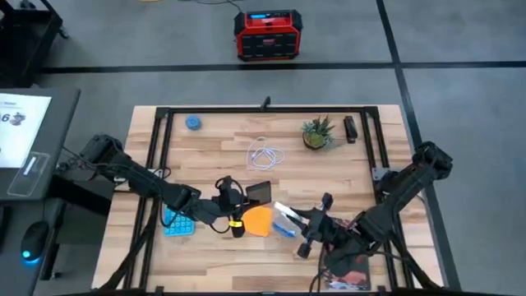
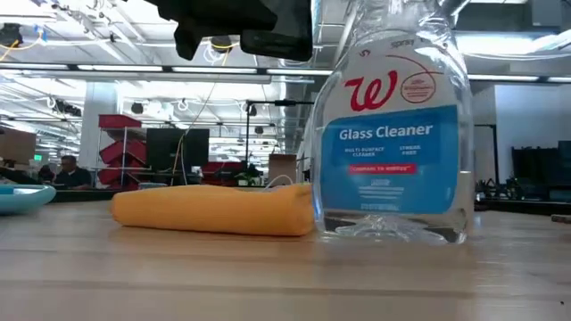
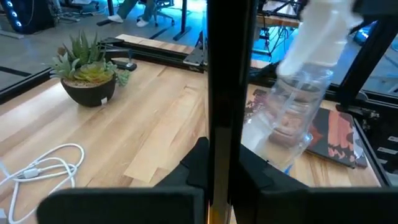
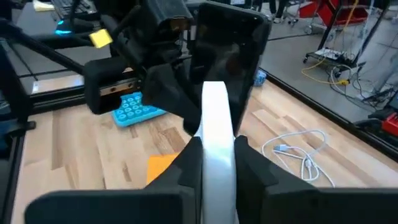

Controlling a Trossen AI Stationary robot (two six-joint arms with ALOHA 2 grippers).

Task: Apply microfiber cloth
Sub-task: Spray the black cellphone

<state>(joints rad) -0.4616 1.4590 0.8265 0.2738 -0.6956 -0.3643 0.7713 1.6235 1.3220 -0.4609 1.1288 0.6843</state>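
My right claw [image 1: 289, 215] pinches the glass cleaner bottle [image 1: 283, 219] just beside the microfiber cloth [image 1: 260, 222], which lies flat and untouched on the table [image 1: 329, 173]: wiping hasn't begun, I judge. My left claw [image 1: 233, 194] clamps the black smartphone [image 1: 258, 191] upright just behind the cloth. Blue ice cube tray [image 1: 177, 222] near; white cable [image 1: 265, 154] and potted succulent [image 1: 316, 134] farther back.

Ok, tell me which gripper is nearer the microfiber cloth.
Left. The left gripper holds the smartphone at the microfiber cloth's edge; the right gripper holds the glass cleaner bottle beyond it.
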